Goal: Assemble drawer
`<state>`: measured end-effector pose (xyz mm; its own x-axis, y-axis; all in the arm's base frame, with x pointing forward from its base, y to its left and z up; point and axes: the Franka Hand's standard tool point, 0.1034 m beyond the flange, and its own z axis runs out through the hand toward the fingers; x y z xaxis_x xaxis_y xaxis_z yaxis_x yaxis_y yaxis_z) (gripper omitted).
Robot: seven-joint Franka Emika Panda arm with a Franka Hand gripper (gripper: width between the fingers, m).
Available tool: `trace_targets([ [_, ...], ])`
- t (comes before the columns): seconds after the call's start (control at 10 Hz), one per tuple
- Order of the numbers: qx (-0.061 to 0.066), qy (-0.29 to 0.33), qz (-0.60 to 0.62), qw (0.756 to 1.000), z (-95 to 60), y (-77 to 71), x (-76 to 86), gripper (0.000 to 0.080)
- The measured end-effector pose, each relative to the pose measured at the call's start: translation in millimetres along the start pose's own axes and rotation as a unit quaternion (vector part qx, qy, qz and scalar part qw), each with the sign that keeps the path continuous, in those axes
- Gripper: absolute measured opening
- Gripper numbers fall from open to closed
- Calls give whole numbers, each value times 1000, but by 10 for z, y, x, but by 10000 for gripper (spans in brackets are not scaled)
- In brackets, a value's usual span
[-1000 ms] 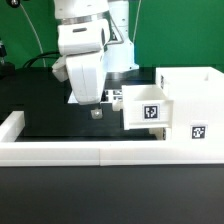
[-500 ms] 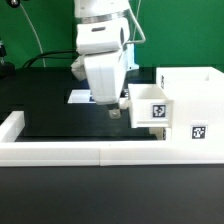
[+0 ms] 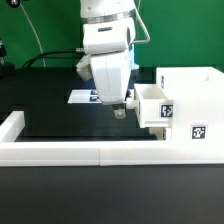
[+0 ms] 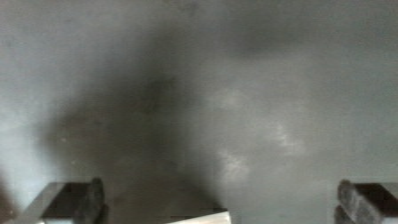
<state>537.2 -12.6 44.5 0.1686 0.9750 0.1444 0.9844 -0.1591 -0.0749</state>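
The large white drawer case [image 3: 195, 105] stands at the exterior view's right, with a square tag [image 3: 198, 131] on its front. One white tray [image 3: 155, 106], also tagged, sits partly inside the case's open side. My gripper [image 3: 122, 108] hangs low, close against the tray's outer end; the knob is partly visible between them. In the wrist view my gripper [image 4: 221, 200] is open, with fingertips [image 4: 71, 200] far apart and only a blurred grey surface between them. The second tray is closed, below the first.
A long low white border wall [image 3: 80, 152] runs along the front of the black table and turns back at the exterior view's left. The marker board [image 3: 80, 97] lies flat behind the arm. Cables hang at the back.
The arm has moved toward the exterior view's right. The tray has slid with it, further into the case.
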Motion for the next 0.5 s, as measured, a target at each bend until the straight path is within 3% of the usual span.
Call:
trace_targets([
  [0.5, 0, 4, 12, 1000, 29, -32, 328, 649],
])
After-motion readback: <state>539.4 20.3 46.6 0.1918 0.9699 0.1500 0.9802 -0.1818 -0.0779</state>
